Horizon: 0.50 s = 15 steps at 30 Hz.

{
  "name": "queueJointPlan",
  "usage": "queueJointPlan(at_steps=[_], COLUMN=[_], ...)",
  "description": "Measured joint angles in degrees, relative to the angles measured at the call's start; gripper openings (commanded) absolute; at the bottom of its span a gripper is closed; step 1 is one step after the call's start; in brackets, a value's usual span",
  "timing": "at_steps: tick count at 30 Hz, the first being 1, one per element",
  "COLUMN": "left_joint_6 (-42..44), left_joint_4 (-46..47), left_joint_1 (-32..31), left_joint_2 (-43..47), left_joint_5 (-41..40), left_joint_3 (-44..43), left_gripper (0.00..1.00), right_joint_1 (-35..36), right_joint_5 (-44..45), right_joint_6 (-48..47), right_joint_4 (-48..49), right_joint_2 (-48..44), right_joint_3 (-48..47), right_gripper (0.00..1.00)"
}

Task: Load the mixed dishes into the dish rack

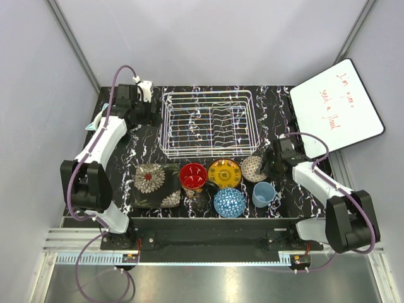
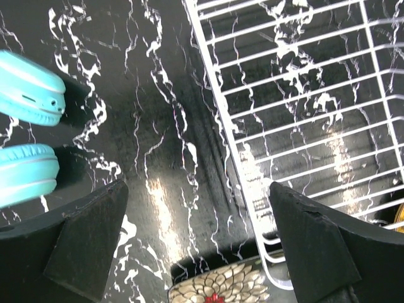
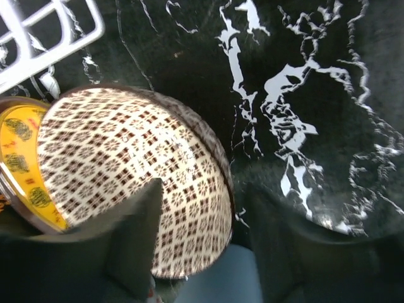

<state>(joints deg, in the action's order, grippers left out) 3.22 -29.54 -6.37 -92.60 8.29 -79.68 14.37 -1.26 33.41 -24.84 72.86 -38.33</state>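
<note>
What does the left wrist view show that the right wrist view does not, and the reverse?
Left wrist only: teal headphones, an edge of the flowered plate, and the left hand open, holding nothing. Right wrist only: the brown-checked bowl and the right hand straddling the bowl's rim. Both: a corner of the white wire rack, part of the yellow plate and the black marbled table.

White wire dish rack (image 1: 208,123) mid-table; mixed dishes (image 1: 225,172) upright, two rows just before it.
</note>
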Motion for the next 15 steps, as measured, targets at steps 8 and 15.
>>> queueJointPlan(at_steps=[8,15], left_joint_6=[2.36,2.32], left_joint_4=[-1.68,-8.35], left_joint_1=[0.22,0.22], left_joint_2=[1.36,0.85], left_joint_5=[-0.79,4.48], left_joint_3=[0.02,-11.69], left_gripper=[0.99,0.99], right_joint_1=[0.0,0.0], right_joint_5=[-1.01,1.31], right_joint_6=[0.98,-0.42], right_joint_4=[4.57,-2.6], right_joint_2=[2.6,-4.15], right_joint_3=[2.23,0.09], right_gripper=[0.0,0.0])
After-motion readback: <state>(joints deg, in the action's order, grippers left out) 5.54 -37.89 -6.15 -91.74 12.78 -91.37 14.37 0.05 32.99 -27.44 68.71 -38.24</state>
